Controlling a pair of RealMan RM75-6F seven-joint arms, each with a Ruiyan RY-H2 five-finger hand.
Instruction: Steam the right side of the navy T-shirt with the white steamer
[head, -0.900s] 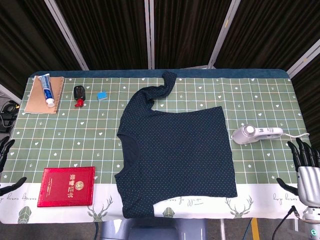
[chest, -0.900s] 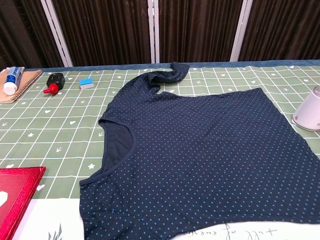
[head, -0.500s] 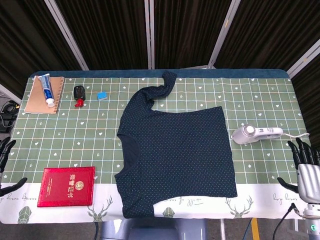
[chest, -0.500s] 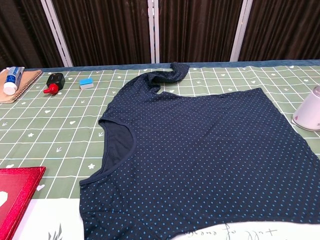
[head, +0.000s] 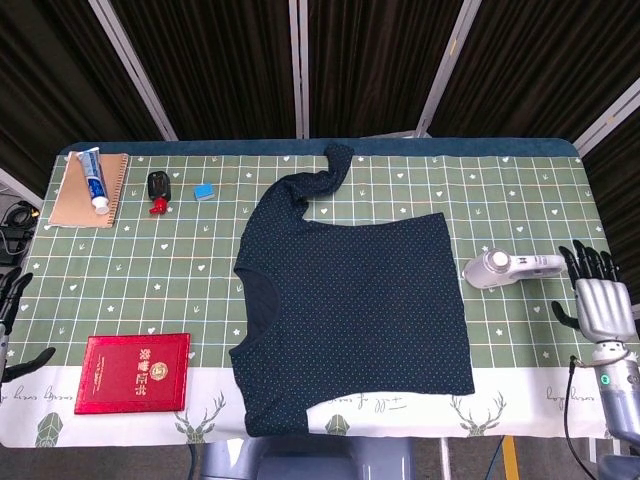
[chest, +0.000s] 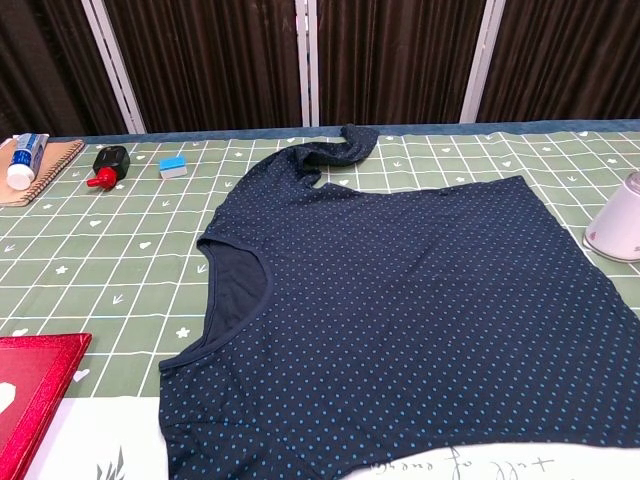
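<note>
Your right hand (head: 597, 305) has come down, forward and inward since the earlier frame, and its fingertips (head: 584, 257) now sit just past the tail end of the white steamer's (head: 508, 268) handle. The fingers are spread and point away from you, back of the hand up, holding nothing; contact with the handle can't be told. The steamer lies on its side on the green checked tabletop (head: 150, 260), just left of that hand, its round head facing the navy T-shirt (head: 350, 310), which lies flat further left. Your left hand (head: 12, 320) hangs off the far left edge, fingers apart, empty, near the red booklet (head: 134, 372).
</note>
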